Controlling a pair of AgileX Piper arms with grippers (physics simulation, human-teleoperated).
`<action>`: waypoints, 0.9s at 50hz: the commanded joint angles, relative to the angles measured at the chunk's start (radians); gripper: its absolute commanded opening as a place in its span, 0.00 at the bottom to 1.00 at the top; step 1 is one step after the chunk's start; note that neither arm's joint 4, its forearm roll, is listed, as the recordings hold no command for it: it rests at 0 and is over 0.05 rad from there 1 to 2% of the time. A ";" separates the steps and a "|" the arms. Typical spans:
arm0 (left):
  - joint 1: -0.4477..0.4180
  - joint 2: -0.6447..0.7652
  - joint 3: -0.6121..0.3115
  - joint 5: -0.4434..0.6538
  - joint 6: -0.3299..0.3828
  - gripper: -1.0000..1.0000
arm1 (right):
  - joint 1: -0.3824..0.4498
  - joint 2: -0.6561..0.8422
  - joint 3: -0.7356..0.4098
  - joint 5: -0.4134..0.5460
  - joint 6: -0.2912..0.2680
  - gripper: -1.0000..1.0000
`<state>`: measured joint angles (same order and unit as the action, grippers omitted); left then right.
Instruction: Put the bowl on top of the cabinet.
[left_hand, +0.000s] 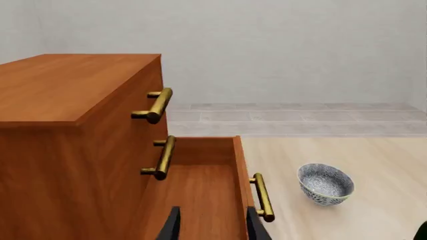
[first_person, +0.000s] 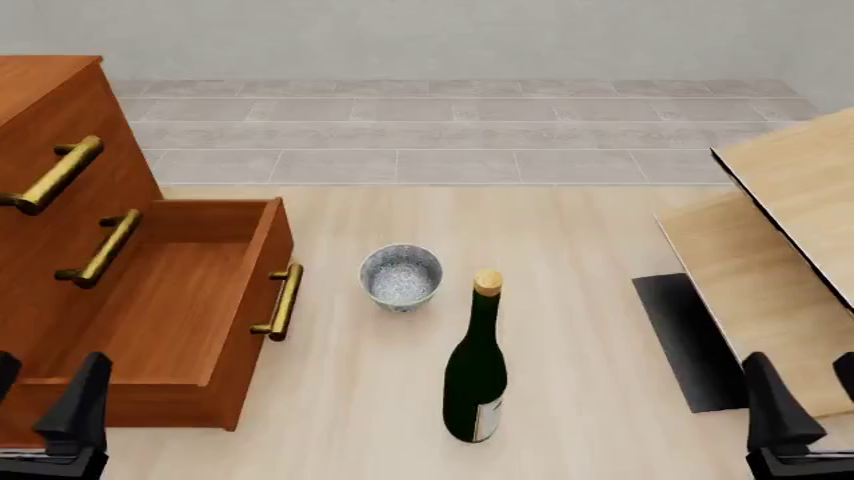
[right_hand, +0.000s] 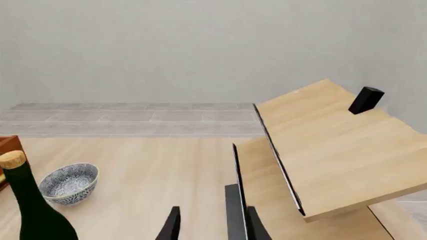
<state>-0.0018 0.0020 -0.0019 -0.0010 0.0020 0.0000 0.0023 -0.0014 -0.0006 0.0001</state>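
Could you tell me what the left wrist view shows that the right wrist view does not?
Only the left wrist view shows more than a corner of the reddish-brown wooden cabinet with its flat top, brass bar handles and open drawer. Only the right wrist view shows more than a sliver of the dark green wine bottle and the pale light-wood panelled furniture. Both show the speckled grey-white bowl standing upright on the table.
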 joint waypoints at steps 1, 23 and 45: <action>-0.003 0.013 0.000 -0.006 0.000 1.00 | 0.000 0.005 -0.003 -0.001 0.000 1.00; -0.035 0.163 -0.004 -0.108 0.024 1.00 | 0.000 0.005 -0.003 -0.001 0.000 1.00; -0.109 0.488 -0.104 -0.281 0.044 1.00 | 0.000 0.005 -0.003 -0.001 0.000 1.00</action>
<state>-0.0806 0.3631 -0.0601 -0.2199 0.0402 -0.0001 0.0073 -0.0043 -0.0019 -0.0001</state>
